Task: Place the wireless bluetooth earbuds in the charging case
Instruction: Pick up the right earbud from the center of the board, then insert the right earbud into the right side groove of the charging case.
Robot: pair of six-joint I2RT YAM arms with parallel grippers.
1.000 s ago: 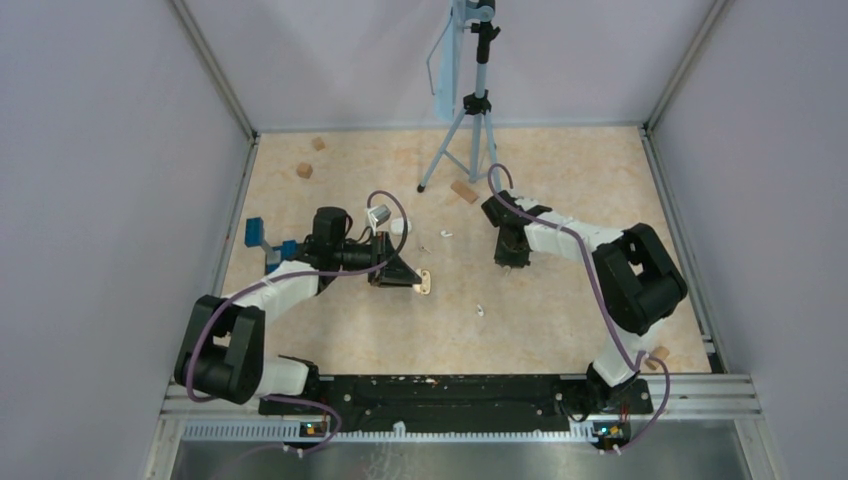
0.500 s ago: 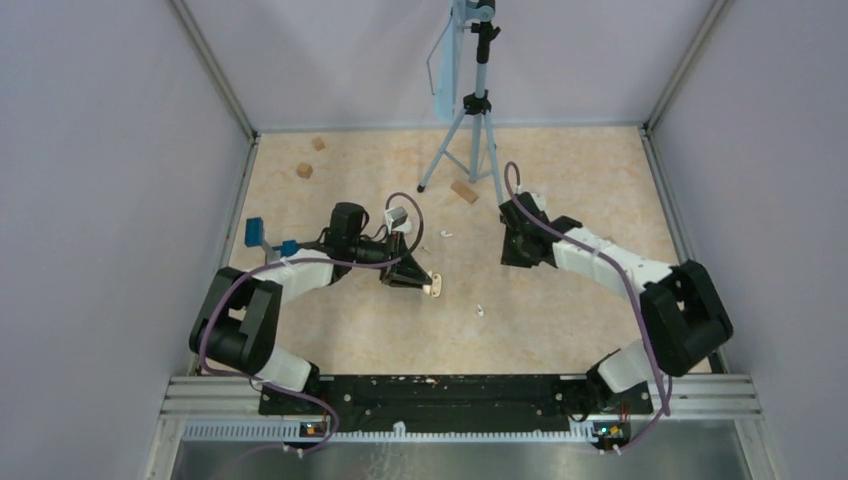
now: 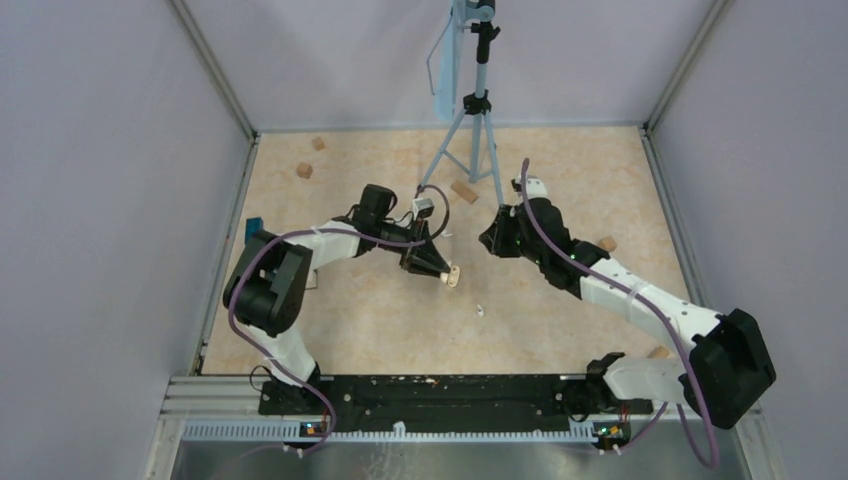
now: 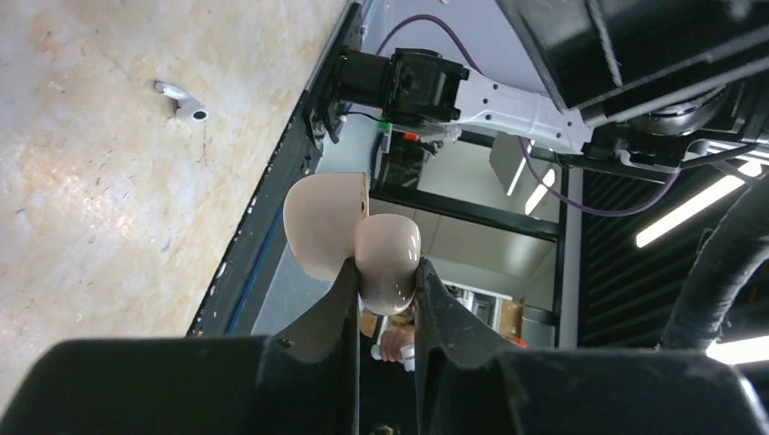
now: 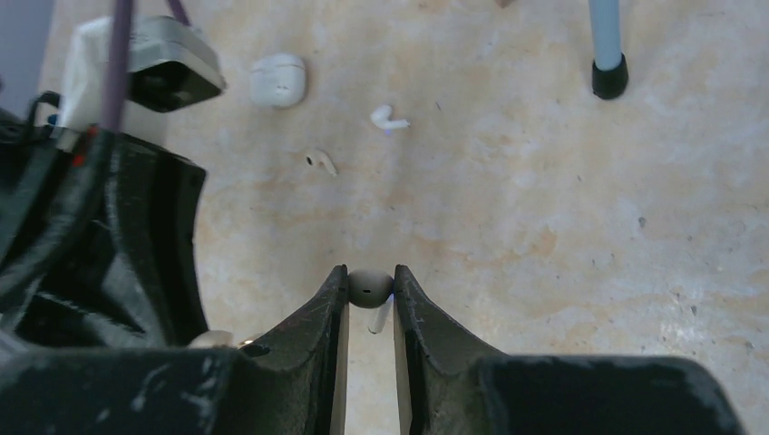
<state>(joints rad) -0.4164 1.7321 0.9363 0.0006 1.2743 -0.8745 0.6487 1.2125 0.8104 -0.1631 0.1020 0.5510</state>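
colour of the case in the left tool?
Pale beige, glossy: the charging case shows best in the left wrist view.

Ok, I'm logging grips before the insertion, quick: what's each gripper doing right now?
Left gripper: closed, holding the open charging case.
Right gripper: closed, holding one earbud.

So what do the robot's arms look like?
The left arm and right arm are white tubes with chunky black joints, and a purple cable loops along each. The left gripper and right gripper are black, each with two tapered fingers.
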